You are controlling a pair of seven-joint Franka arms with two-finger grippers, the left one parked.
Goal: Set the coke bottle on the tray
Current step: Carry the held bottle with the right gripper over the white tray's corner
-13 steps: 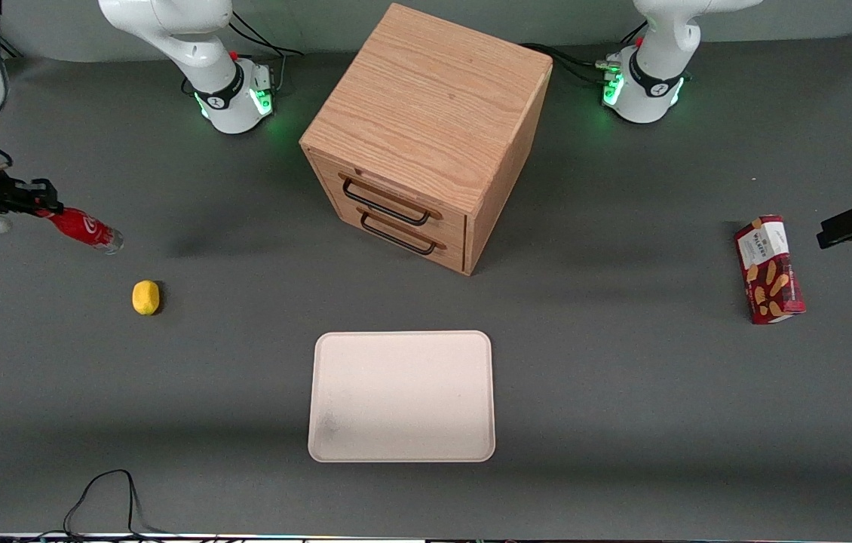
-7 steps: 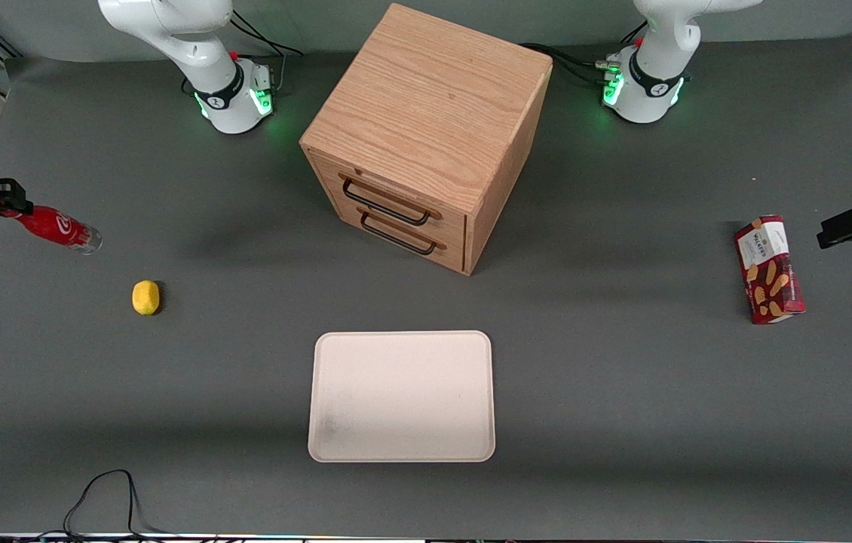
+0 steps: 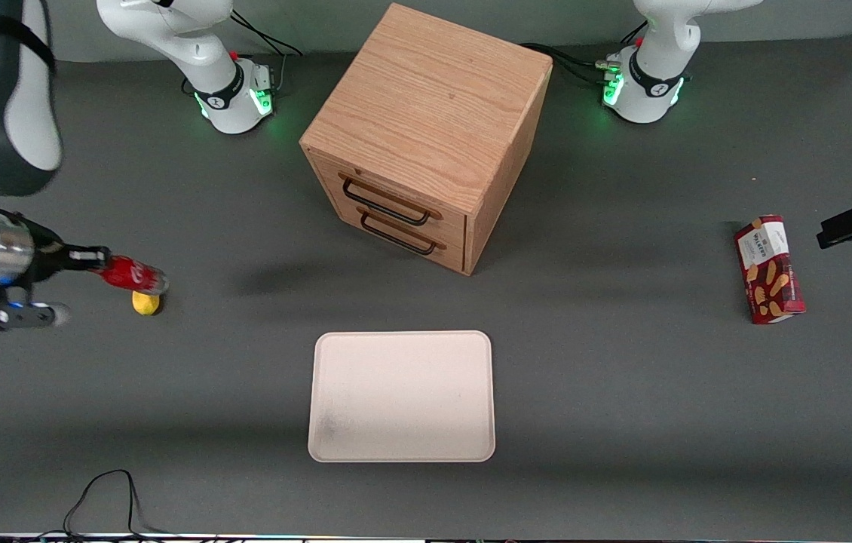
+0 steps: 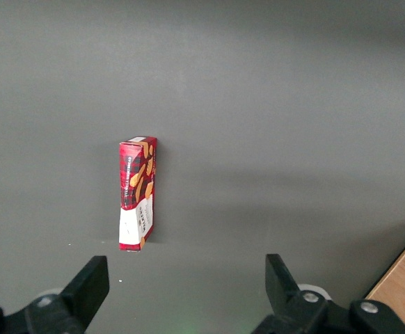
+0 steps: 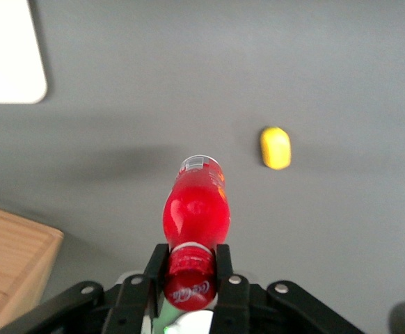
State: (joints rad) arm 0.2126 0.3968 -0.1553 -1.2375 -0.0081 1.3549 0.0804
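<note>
**Coke bottle held in the air, well apart from the tray**

We see the coke bottle point(image 3: 130, 274) carried above the table, hanging nearly upright, its red cap clamped between the two fingers of the gripper point(image 3: 88, 259) and its clear base pointing down toward the table. In the right wrist view the coke bottle point(image 5: 196, 209) hangs down from the gripper point(image 5: 191, 268), whose jaws are closed on the cap (the white script logo shows on the cap's top).

Just under the bottle's base in the front view sits a lemon point(image 3: 145, 303) on the dark grey table point(image 3: 622, 392); the wrist view shows the lemon point(image 5: 275, 147) resting on the table below and apart from the bottle.

The tray point(image 3: 401, 396) lies flat, nearer the front camera than the bottle and toward the table's middle, with nothing on it; only one rounded corner of the tray point(image 5: 11, 62) enters the wrist view.

Farther from the camera than the tray stands a wooden drawer cabinet point(image 3: 426, 136) with two black-handled drawers. A red snack box point(image 3: 769, 269) lies toward the parked arm's end of the table.
</note>
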